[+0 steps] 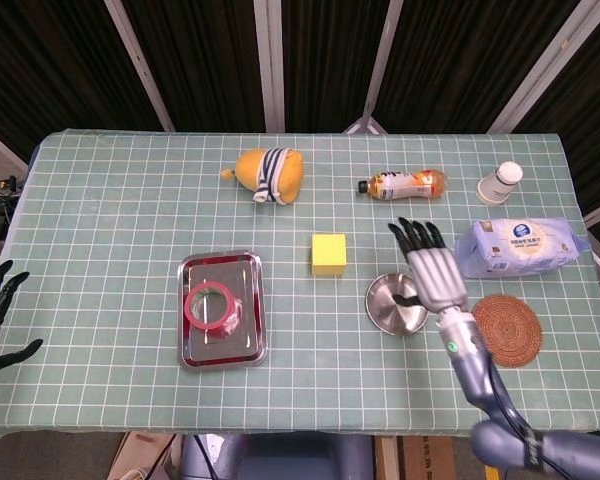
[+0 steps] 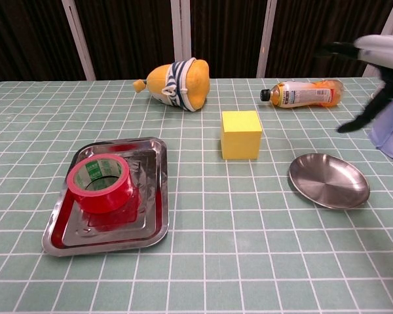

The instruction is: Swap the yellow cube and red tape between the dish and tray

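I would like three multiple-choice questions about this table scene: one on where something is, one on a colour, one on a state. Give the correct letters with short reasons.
1. Where is the yellow cube?
A. in the dish
B. on the cloth between tray and dish
C. in the tray

2. What colour is the tape in the tray?
A. red
B. blue
C. white

3. What is in the dish?
A. the cube
B. the tape
C. nothing

Answers: 1 B, the cube stands on the tablecloth, apart from both. 2 A, the roll is red. 3 C, its bowl shows bare metal; the right hand holds nothing.
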`<state>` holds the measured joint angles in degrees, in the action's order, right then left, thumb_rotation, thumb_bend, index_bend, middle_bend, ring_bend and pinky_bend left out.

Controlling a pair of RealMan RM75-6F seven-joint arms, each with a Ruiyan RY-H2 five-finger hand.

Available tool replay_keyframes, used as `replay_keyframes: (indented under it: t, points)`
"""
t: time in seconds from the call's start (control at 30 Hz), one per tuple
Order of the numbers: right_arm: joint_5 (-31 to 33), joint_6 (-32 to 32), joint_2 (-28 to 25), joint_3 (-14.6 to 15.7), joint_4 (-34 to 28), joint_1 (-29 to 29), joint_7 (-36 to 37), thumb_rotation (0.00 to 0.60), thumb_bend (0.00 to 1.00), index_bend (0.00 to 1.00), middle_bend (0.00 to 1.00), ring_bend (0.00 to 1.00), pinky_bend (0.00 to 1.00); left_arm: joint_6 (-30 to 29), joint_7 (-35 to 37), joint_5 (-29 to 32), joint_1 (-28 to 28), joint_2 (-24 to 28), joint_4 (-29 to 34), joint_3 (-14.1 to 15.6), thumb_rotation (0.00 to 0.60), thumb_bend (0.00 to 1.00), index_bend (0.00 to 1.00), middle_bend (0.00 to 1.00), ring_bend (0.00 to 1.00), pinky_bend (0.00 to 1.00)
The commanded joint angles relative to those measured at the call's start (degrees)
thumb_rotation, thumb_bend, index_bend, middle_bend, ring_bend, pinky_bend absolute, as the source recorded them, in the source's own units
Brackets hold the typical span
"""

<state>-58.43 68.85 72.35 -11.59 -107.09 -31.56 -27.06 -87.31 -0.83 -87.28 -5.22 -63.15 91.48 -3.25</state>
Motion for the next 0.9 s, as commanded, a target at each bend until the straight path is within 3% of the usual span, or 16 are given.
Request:
replay_keyframes:
  t: [0.03, 0.1, 0.17, 0.33, 0.67, 0.9]
  points:
    - [-14.4, 12.0, -9.4, 11.1, -3.2, 14.5, 12.8, 0.6, 0.03, 0.0, 0.0, 0.0, 0.0, 2.1, 1.5, -1.9, -1.5, 1.4, 0.6, 0.7, 0.6, 0.11, 0.14, 0.0, 0.0, 0.0]
    - [-19.7, 16.9, -9.5, 14.7, 0.9, 19.4, 17.4, 0.6, 0.03, 0.0, 0.0, 0.0, 0.0, 7.6, -1.3, -3.5, -6.0, 2.3, 0.9, 0.0, 0.6, 0.1, 0.14, 0.0, 0.0, 0.0]
    - [-23.3, 19.8, -8.3, 15.5, 4.2, 21.4, 20.0, 0.6, 0.03, 0.0, 0.0, 0.0, 0.0, 12.7, -0.8, -2.9, -9.7, 2.7, 2.4, -1.2, 0.6, 0.1, 0.14, 0.0, 0.0, 0.0]
    - [-24.8, 21.1, -6.6, 15.0, 7.7, 23.0, 22.5, 0.6, 0.03, 0.0, 0.0, 0.0, 0.0, 21.5, -3.1, -0.1, -15.4, 3.0, 5.1, -2.6, 0.6, 0.08, 0.14, 0.0, 0.0, 0.0]
    - [-22.8, 18.6, -5.7, 13.6, 8.5, 23.7, 21.6, 0.6, 0.03, 0.0, 0.0, 0.0, 0.0, 37.8, -9.4, 9.0, -24.6, 2.0, 12.4, -3.7, 0.6, 0.05, 0.14, 0.0, 0.0, 0.0]
    - [-22.0, 17.9, -4.8, 12.4, 8.7, 24.3, 21.4, 0.6, 0.03, 0.0, 0.0, 0.0, 0.0, 40.7, -13.6, 13.2, -28.0, -2.0, 14.2, -3.4, 0.6, 0.05, 0.14, 0.0, 0.0, 0.0]
